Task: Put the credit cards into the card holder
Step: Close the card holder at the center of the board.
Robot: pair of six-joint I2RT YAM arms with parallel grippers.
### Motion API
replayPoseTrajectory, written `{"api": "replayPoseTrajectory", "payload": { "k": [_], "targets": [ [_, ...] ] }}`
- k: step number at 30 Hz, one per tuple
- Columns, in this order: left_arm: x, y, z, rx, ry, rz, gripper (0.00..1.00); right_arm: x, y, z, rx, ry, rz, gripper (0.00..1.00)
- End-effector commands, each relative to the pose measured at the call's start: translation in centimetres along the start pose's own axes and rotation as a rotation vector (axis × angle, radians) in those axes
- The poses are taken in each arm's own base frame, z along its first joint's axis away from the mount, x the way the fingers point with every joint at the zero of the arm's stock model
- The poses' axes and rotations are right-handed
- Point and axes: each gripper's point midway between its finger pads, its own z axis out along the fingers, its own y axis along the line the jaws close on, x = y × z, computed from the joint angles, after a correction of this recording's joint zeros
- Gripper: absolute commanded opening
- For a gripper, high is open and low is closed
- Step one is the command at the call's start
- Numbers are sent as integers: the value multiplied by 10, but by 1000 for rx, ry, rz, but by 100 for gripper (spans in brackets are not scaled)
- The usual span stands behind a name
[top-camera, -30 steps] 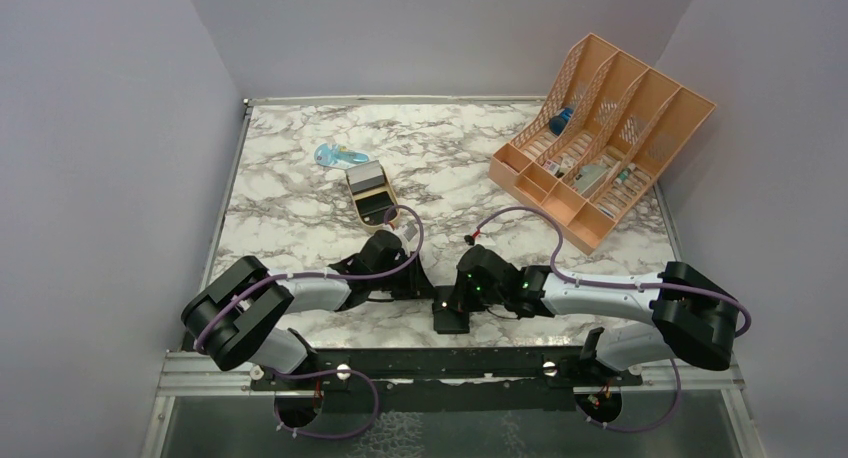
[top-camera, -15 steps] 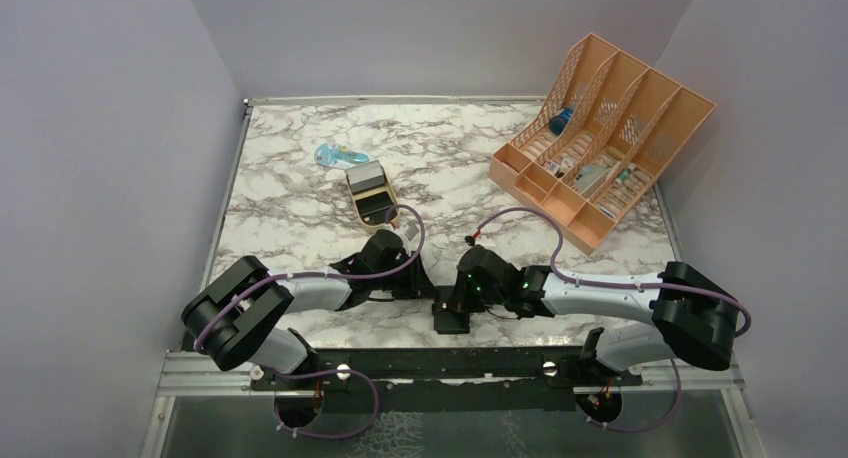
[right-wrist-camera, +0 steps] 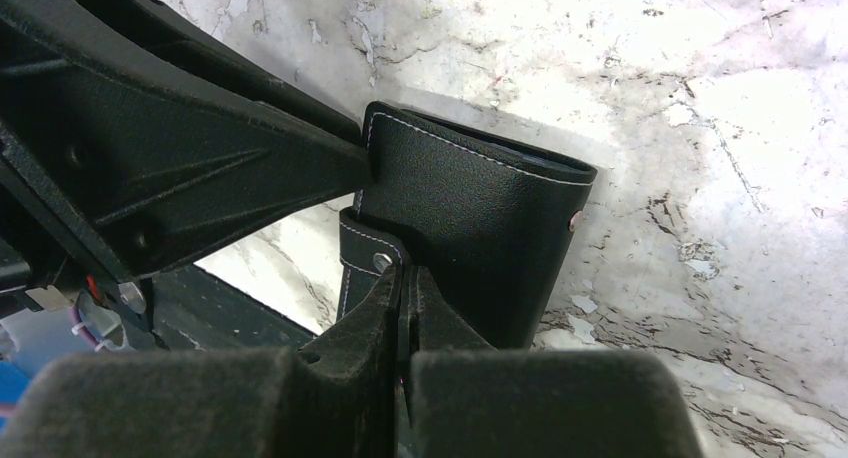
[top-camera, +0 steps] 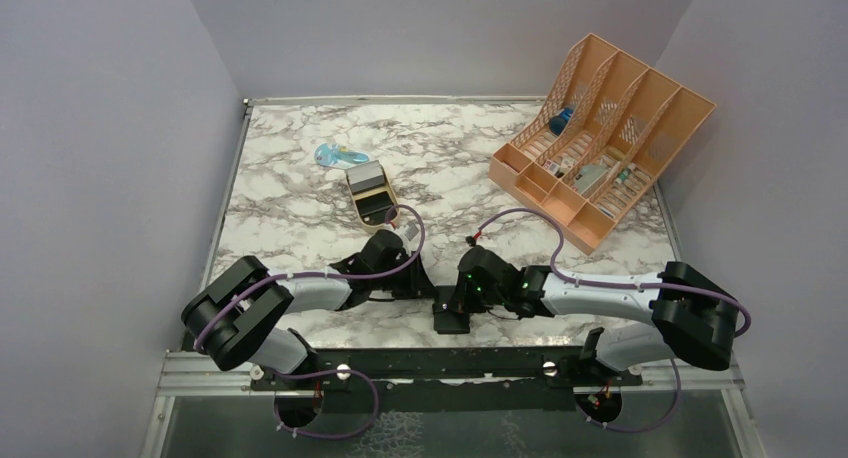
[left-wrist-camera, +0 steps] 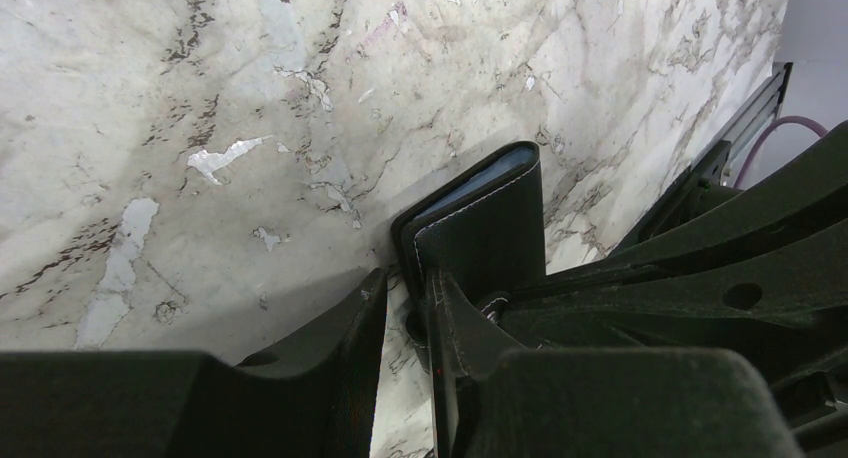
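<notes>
Right gripper [right-wrist-camera: 403, 283] first: its jaws are pressed fully together on the small snap strap [right-wrist-camera: 365, 250] of the card holder [right-wrist-camera: 480, 213], which lies flat on the table [top-camera: 300, 218] directly in front of the fingertips. Left gripper [left-wrist-camera: 406, 280] faces it from the other side, jaws a narrow way apart with 1 finger on each side of the holder's folded edge. I judge that a hold, though the contact itself is hidden from me. So the holder sits between my 2 grippers, touching both, and looks folded shut or nearly so.

Progress I judge early: no slot is exposed, no card is in or at the holder, and neither gripper is free to fetch one. Opening the holder and loading the credit cards both remain. The cards I cannot pick out; the gold tin [top-camera: 372, 196] well beyond my left gripper may hold them — too small to tell. A blue clear item [top-camera: 338, 157] lies just past the tin, and a peach organiser [top-camera: 600, 128] stands far beyond my right gripper. Nothing lies between the grippers and the tin — the only crowding is my own 2 arms.
</notes>
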Motion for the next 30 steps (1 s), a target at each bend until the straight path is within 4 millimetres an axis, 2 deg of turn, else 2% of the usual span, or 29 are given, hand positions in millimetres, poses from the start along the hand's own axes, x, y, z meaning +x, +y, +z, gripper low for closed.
{"api": "replayPoseTrajectory", "payload": {
  "k": [1,8,13,22,30],
  "targets": [
    [-10,-12,-3,21,-32,23,24,3,-15,4,67,4,4,1],
    [-18,-42,-19,92,-73,39,22,4,-16,4,68,8,5,1],
    [-6,-53,-21,108,-55,39,21,4,-17,5,74,7,7,1],
    [15,-45,-13,85,-5,28,5,4,-17,4,73,6,11,1],
    [23,-26,-2,20,25,26,3,4,-17,5,76,5,10,1]
  ]
}}
